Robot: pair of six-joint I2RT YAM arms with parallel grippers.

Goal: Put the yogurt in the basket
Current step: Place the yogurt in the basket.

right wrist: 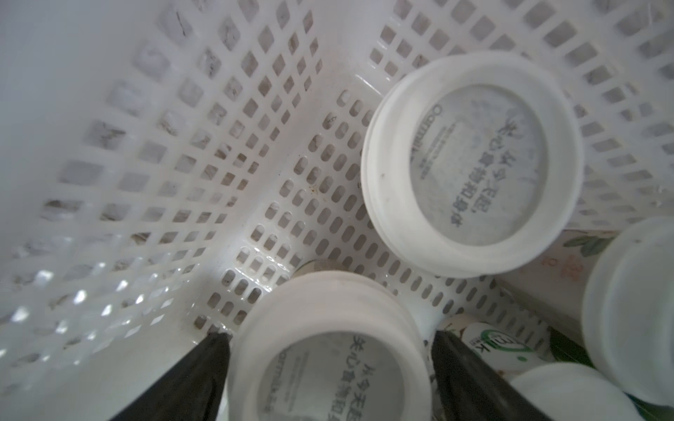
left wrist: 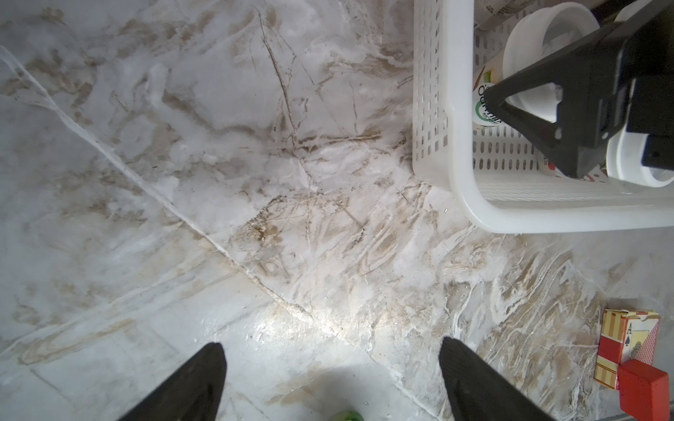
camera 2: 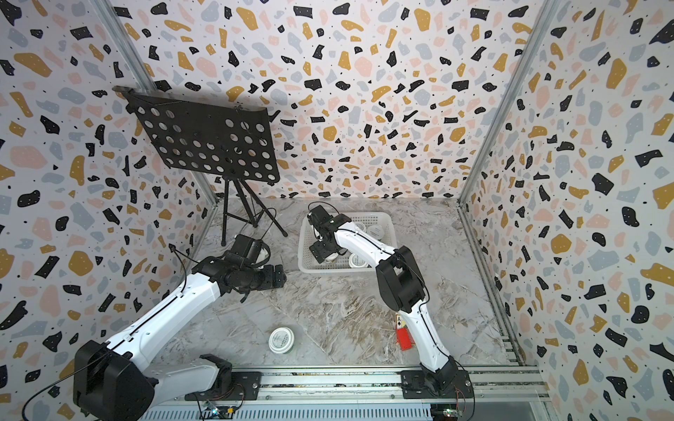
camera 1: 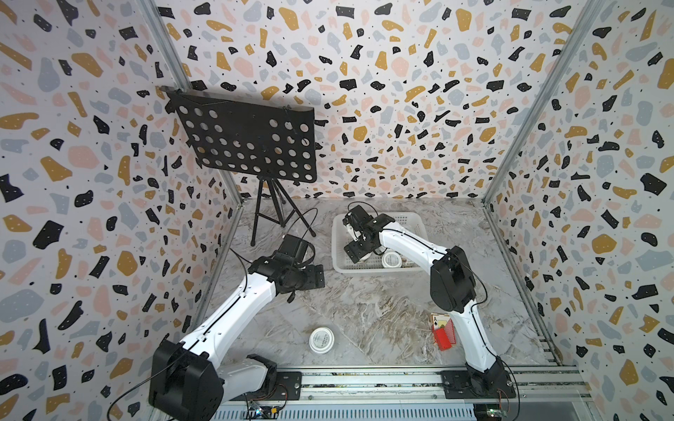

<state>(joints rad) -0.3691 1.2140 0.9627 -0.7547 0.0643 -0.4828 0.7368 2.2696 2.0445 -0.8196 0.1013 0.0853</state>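
The white basket [camera 1: 364,270] [camera 2: 328,270] stands at the back of the marble table. My right gripper [camera 1: 354,255] [camera 2: 321,256] [right wrist: 330,344] reaches down into it. Its jaws are open, spread on either side of a white yogurt cup [right wrist: 328,364] that rests on the basket floor [right wrist: 277,204]. More yogurt cups lie beside it: a white one [right wrist: 470,164] [camera 1: 391,259] and a green-labelled one [right wrist: 492,344]. One white yogurt cup [camera 1: 321,339] [camera 2: 281,339] stands alone on the table near the front. My left gripper [camera 1: 321,277] [left wrist: 330,350] hovers open and empty left of the basket [left wrist: 463,145].
A red playing-card box [camera 1: 443,331] [camera 2: 405,333] [left wrist: 627,350] lies by the right arm's base. A black music stand [camera 1: 248,142] on a tripod occupies the back left corner. Something green [left wrist: 346,415] peeks in below the left gripper. Patterned walls enclose the table.
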